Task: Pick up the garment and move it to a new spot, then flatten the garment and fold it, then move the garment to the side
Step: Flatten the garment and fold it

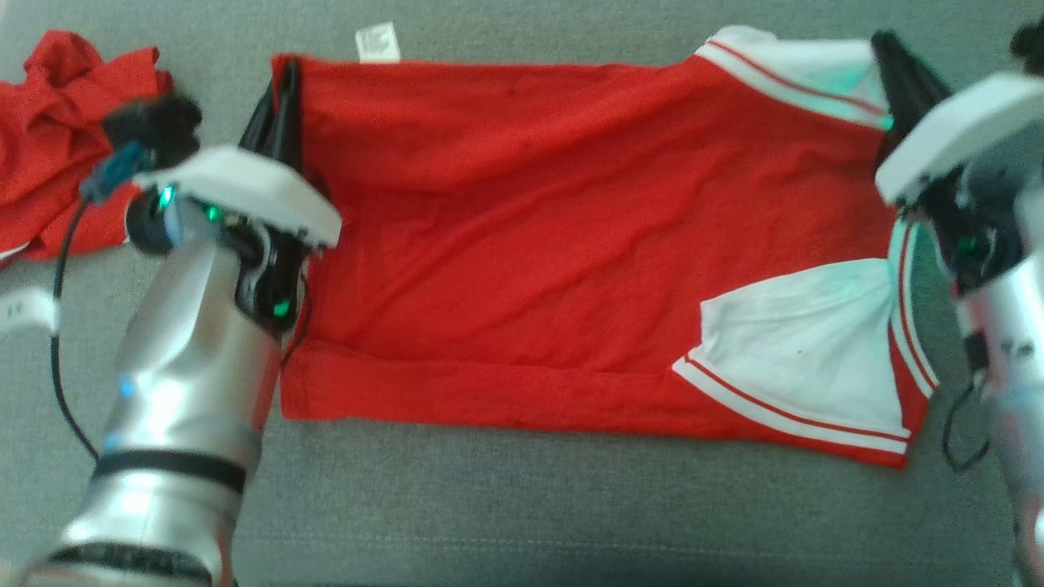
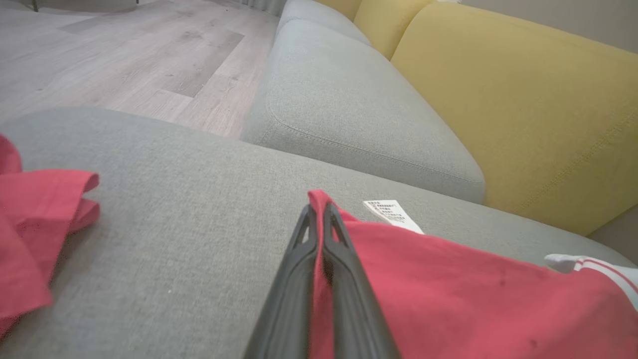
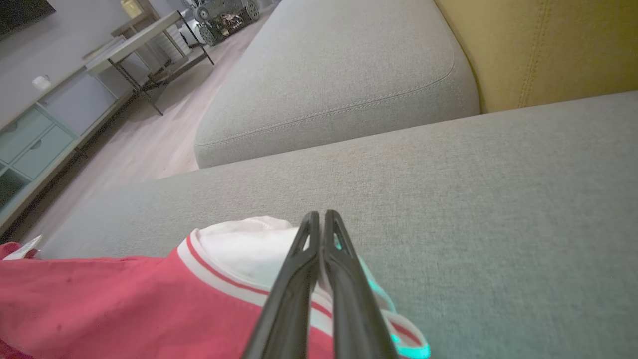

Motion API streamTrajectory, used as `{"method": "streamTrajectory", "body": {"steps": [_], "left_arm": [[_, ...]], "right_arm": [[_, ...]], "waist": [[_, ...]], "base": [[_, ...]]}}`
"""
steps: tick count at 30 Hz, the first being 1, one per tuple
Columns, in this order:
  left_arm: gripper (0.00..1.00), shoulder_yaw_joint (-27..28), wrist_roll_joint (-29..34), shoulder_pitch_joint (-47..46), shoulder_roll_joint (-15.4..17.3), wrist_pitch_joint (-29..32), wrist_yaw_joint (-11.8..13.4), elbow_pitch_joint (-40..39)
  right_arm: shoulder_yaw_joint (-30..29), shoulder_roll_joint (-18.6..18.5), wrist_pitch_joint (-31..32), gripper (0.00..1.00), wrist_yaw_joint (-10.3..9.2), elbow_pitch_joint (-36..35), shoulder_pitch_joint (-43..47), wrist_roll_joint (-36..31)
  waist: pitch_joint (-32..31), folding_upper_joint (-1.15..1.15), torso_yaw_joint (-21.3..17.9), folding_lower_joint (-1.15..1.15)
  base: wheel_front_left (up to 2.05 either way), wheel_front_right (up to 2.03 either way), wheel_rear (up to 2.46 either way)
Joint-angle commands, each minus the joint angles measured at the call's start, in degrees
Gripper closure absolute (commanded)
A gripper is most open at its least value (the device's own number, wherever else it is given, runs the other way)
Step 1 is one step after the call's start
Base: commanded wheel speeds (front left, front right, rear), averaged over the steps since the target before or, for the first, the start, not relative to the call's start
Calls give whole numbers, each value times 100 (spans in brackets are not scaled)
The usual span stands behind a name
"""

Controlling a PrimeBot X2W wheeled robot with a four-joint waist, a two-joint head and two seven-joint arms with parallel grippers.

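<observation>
Garment (image 1: 530, 244) lies stretched between left gripper (image 2: 319, 208) and right gripper (image 3: 322, 216), each pinching a corner; wrist views add yellow cushions (image 2: 523, 99), and white tag (image 2: 392, 215) carries illegible print

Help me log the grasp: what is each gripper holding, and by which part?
Both hold the red shirt: the left gripper pinches its hem corner beside the label, the right gripper its white sleeve.

Red garment (image 1: 522, 269), white red-striped sleeves, on grey cushion (image 1: 571, 522).
</observation>
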Motion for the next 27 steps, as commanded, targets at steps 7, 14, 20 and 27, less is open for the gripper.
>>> {"method": "streamTrajectory", "body": {"steps": [7,14,20,27], "left_arm": [[100,525,13,877,276,-69,-12,-802],[100,707,-91,1674,391,-70,-22,-1287],[100,883,-321,2308,478,37,81,-1613],[0,862,-503,2874,436,425,212,-1751]], "right_arm": [[16,-62,-223,100,-4,-1371,1264,368],[-251,206,-276,100,-4,-2465,2697,446],[-452,539,-205,100,-4,-2830,3488,312],[-469,801,-153,0,-4,-2812,4010,0]], "waist": [[-227,0,-159,0],[-338,0,-297,0],[-408,0,-450,0],[-478,0,-482,0]], "base": [[0,0,0],[0,0,0],[0,0,0],[0,0,0]]}}
